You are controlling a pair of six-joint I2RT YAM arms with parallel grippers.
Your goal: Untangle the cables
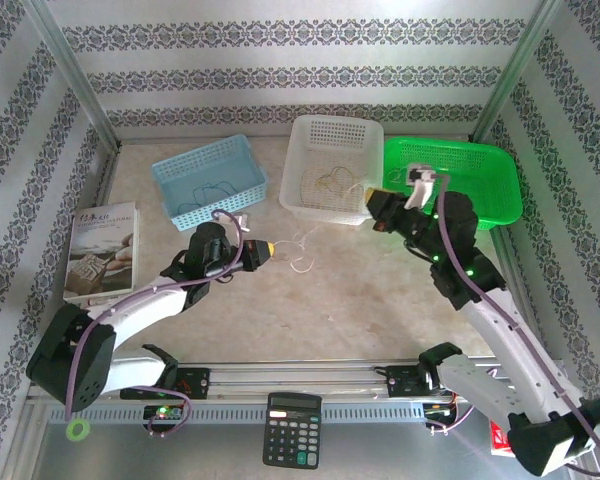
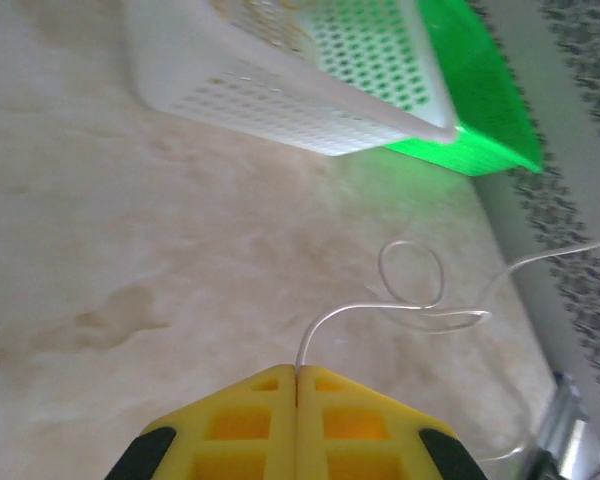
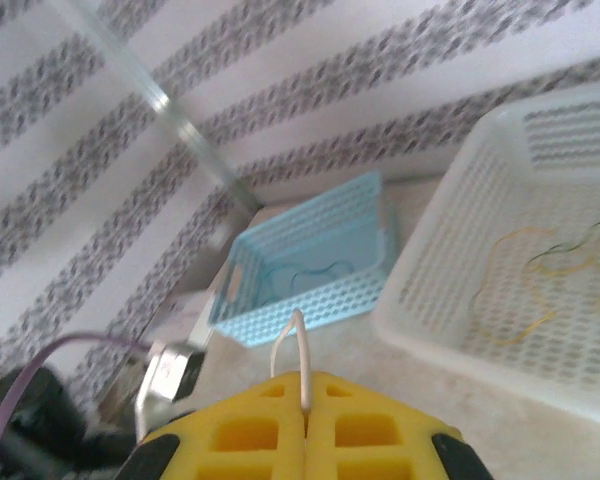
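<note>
Pinched shut, the left claw (image 2: 297, 380) clamps one end of the whitish cable (image 2: 416, 292), which loops over the table (image 2: 130, 200) just short of the white basket (image 2: 280, 110). The right claw (image 3: 304, 382) is likewise closed on a whitish strand (image 3: 292, 335); whether it is the same one, I cannot tell. Pulling apart too fast could cinch that loop into a knot, or let the thin wire slip free.

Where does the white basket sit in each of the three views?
Top external: white basket back centre, between blue basket and green basket.
Left wrist: white basket top centre, green one to its right.
Right wrist: white basket right side, blue one to its left.
Shared landmark: the marbled table beneath it.
</note>
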